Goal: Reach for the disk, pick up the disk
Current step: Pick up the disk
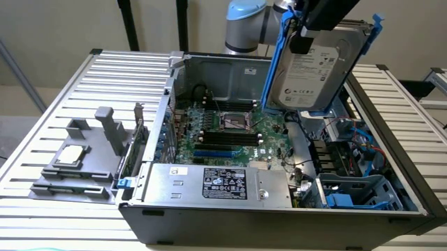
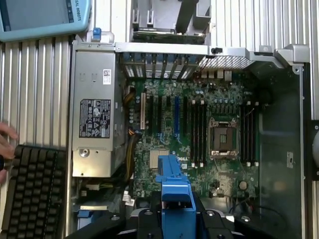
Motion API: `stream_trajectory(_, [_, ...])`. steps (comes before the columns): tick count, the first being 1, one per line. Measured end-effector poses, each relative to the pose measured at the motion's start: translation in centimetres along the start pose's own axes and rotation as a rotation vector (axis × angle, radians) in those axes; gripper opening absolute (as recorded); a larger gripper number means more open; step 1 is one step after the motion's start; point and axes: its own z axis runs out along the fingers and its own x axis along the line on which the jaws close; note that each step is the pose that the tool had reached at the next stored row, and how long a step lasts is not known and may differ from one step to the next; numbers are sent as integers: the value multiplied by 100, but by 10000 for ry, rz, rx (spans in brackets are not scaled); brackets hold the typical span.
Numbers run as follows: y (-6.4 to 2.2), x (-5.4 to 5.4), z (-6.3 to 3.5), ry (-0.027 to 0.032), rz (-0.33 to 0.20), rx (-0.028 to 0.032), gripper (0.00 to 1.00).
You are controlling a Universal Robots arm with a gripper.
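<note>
The disk (image 1: 314, 68), a silver-grey hard drive with a white label and blue side rails, hangs tilted on edge, lifted clear above the open computer case (image 1: 279, 219) on the exterior view's right. My gripper (image 1: 302, 42) comes down from above and is shut on the disk's upper part. In the wrist view the disk's blue rail (image 2: 174, 191) sits between the black fingers (image 2: 144, 221), with the motherboard (image 2: 199, 134) far below.
The silver power supply box (image 1: 216, 183) with its sticker fills the case's front. A blue drive cage (image 1: 356, 193) sits at the case's right. A grey fixture (image 1: 77, 167) with a small CPU chip (image 1: 70, 155) lies on the slatted table. A keyboard (image 2: 32, 194), a hand (image 2: 6, 144) and a tablet (image 2: 40, 17) lie beside the case.
</note>
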Motion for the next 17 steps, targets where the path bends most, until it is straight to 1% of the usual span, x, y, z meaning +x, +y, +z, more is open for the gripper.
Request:
stream_trajectory(8, [-253, 192, -46, 0, 1, -12, 33])
stream_trajectory(17, [-508, 410, -99, 0, 2, -32, 33])
